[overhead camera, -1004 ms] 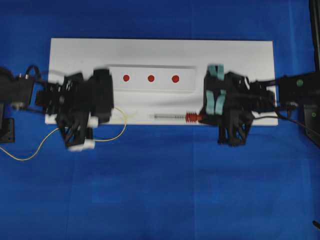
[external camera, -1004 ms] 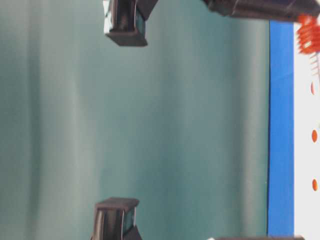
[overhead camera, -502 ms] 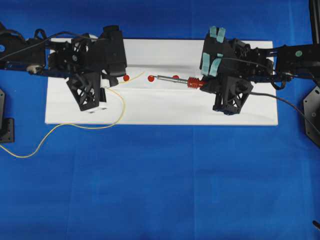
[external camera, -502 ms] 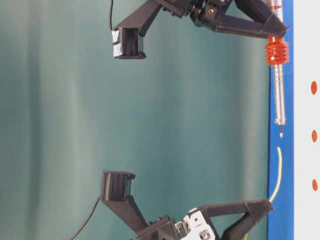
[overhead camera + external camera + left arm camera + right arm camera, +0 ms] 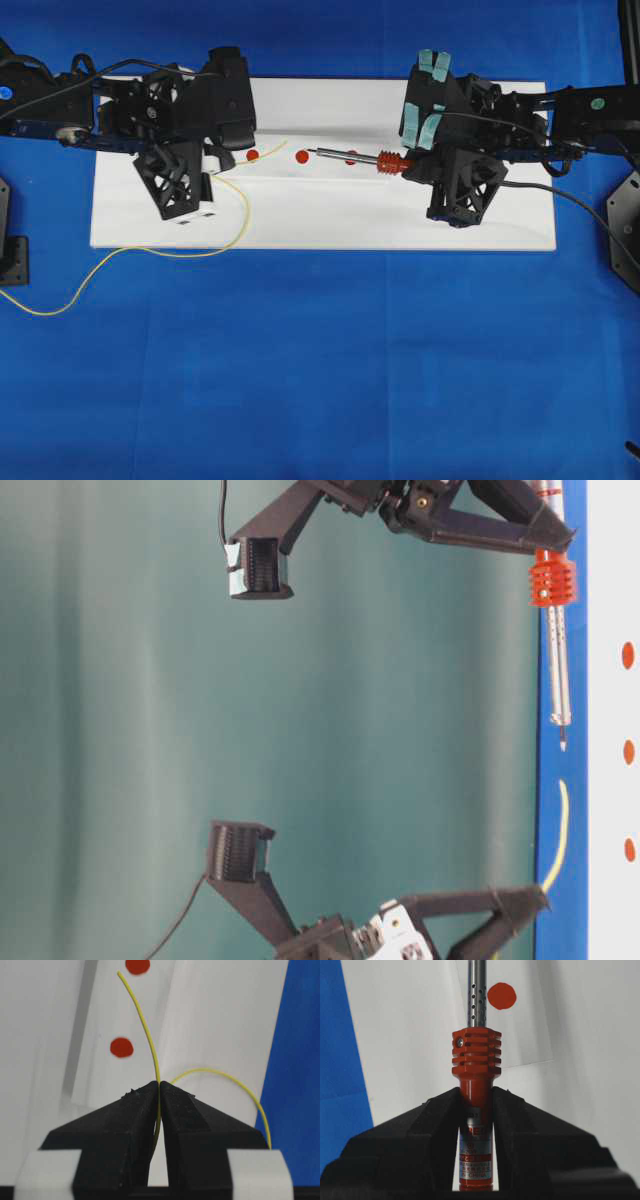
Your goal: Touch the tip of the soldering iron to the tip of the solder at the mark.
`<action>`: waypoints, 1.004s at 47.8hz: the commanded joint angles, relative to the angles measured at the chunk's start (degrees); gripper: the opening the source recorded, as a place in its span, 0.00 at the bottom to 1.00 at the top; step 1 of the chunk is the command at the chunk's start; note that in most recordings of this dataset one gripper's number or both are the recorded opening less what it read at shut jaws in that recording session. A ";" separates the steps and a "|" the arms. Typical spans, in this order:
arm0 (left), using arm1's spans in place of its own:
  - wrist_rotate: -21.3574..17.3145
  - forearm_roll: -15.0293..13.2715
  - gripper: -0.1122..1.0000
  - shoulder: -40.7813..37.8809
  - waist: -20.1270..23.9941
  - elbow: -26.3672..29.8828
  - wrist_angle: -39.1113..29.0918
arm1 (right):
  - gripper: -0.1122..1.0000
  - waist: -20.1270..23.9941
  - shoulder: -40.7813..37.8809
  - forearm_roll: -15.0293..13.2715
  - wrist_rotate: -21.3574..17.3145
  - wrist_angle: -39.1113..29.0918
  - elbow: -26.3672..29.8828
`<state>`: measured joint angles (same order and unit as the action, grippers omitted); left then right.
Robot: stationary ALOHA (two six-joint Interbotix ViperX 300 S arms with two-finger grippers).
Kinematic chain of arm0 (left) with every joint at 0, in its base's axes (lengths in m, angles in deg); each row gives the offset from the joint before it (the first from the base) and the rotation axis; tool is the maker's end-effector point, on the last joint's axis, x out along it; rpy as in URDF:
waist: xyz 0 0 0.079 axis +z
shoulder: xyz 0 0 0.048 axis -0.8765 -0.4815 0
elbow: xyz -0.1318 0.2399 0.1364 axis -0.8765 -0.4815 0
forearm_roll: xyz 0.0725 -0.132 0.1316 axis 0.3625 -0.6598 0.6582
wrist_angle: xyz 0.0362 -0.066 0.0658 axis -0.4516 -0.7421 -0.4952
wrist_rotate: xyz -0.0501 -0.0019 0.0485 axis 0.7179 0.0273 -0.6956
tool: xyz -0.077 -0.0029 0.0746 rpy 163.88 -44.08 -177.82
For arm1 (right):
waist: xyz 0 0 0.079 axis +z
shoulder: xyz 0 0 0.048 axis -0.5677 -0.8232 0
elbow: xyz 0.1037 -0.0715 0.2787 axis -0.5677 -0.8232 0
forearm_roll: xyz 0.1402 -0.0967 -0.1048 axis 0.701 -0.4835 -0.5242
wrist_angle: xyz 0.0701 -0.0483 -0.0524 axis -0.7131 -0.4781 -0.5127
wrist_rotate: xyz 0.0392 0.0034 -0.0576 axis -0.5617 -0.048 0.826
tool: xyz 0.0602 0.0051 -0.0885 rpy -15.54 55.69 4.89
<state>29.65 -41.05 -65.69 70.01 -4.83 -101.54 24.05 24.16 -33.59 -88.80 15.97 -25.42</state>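
The soldering iron (image 5: pixel 350 156) has a red handle and a silver shaft and lies level over the white strip, tip pointing left beside the middle red mark (image 5: pixel 302 156). My right gripper (image 5: pixel 408 165) is shut on the handle (image 5: pixel 476 1105). The solder (image 5: pixel 262 152) is a thin yellow wire, and my left gripper (image 5: pixel 222 166) is shut on it (image 5: pixel 159 1085). Its free end curves toward the iron (image 5: pixel 557 630). In the table-level view a small gap separates the solder (image 5: pixel 561 820) from the iron's tip. Both hover well above the board.
The white board (image 5: pixel 400 220) lies on blue cloth, with three red marks in a row on a paper strip. The solder's slack loops over the board's front edge and trails left (image 5: pixel 60 300). The iron's black cord (image 5: pixel 575 203) runs off right.
Both arms have carried the solder and the iron from the board's front edge back to the row of marks. In the last half second the iron hardly moved.
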 commanded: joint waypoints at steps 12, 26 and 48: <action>3.25 0.18 0.12 3.69 0.09 -2.99 -1.23 | 0.16 -0.18 0.88 -0.18 0.00 0.26 1.67; 4.75 0.18 0.12 2.90 0.00 -5.63 0.35 | 0.16 -0.18 0.18 -0.44 0.00 0.35 2.46; 4.75 0.18 0.12 1.14 -0.62 -6.33 2.72 | 0.16 -0.62 0.09 -1.14 0.00 0.53 2.55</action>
<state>34.49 -41.05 -64.90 69.48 -11.68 -99.08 23.69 23.72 -34.56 -88.80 15.97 -24.36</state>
